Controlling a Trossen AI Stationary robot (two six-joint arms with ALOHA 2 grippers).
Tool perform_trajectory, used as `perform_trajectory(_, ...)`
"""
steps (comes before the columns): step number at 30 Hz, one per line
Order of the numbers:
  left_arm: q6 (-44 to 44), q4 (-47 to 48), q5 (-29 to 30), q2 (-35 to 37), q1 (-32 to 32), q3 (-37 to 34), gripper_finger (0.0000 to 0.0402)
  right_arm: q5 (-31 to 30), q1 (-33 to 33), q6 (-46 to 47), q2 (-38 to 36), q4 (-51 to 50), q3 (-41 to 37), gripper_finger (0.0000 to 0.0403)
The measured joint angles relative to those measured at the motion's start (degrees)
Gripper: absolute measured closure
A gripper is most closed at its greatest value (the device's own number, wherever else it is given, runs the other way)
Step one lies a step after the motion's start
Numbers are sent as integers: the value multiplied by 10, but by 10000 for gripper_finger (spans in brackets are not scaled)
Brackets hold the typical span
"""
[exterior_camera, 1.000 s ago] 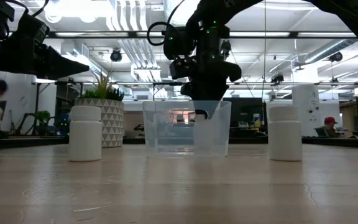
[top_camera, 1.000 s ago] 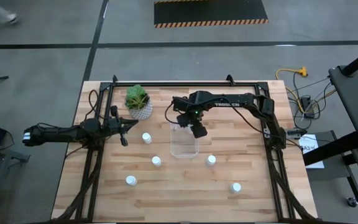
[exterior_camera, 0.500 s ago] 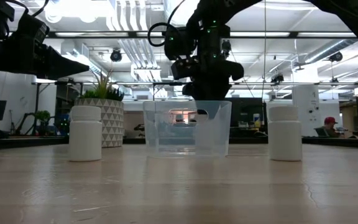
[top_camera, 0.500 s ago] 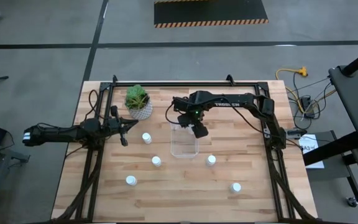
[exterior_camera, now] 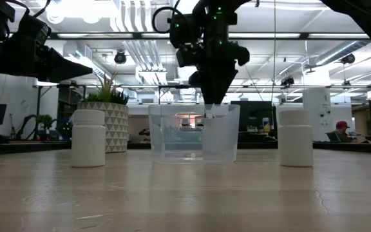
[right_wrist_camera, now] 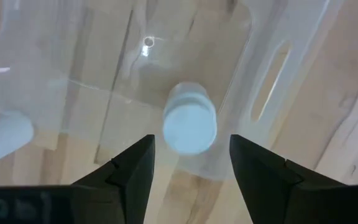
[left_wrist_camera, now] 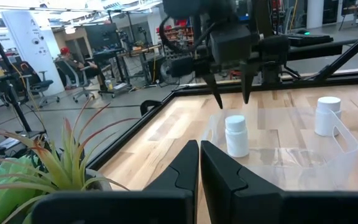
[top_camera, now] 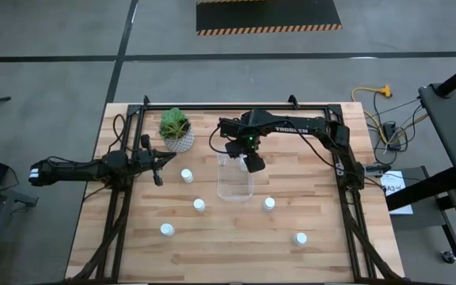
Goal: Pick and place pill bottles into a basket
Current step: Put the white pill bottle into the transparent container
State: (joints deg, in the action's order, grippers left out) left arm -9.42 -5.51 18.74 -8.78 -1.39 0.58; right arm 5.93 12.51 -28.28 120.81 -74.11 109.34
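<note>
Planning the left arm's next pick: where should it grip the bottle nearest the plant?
Grip that pill bottle across its round body just under the cap, coming straight down. It stands upright with bare table all round, so the left gripper probably has room for both fingers.

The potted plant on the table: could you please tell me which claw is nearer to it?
Left. The left claw sits shut just beside the potted plant, between it and a pill bottle. The right claw hangs open farther off, over the clear bin.

White pill bottles (top_camera: 199, 205), clear basket (top_camera: 235, 184), green plant (top_camera: 174, 123) in patterned pot (exterior_camera: 112, 126).
</note>
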Motion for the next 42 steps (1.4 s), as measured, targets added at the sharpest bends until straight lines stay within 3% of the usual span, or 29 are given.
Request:
perform_trajectory(13, 0, 0, 0, 0, 0, 0, 402, 36, -50, 72, -11, -142, 67, 204)
perform_trajectory(29, 0, 0, 0, 0, 0, 0, 402, 42, -243, 147, -68, -139, 65, 204)
perform_trajectory(35, 0, 0, 0, 0, 0, 0, 402, -1, -275, 157, -80, -138, 58, 204)
perform_trajectory(42, 0, 0, 0, 0, 0, 0, 402, -1, -275, 163, -81, -133, 38, 204)
